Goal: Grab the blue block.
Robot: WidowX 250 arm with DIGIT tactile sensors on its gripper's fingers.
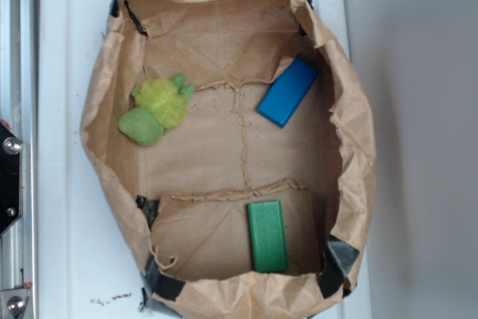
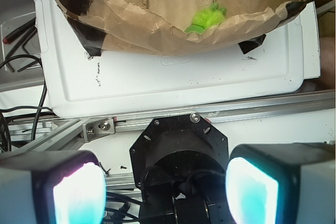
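The blue block (image 1: 288,92) lies flat and slanted on the brown paper at the back right of the paper-lined tub (image 1: 224,28) in the exterior view. The wrist view does not show it. My gripper (image 2: 165,190) appears only in the wrist view, open, its two pale pads (image 2: 79,195) wide apart with nothing between them. It hangs over the robot's black base (image 2: 178,156), outside the tub and well away from the block. The exterior view shows no gripper.
A green block (image 1: 267,235) lies at the tub's front, right of centre. A fuzzy yellow-green toy (image 1: 155,108) sits at the left. The tub stands on a white tray (image 2: 157,85). An aluminium rail (image 2: 252,107) and cables (image 2: 21,61) lie near the base.
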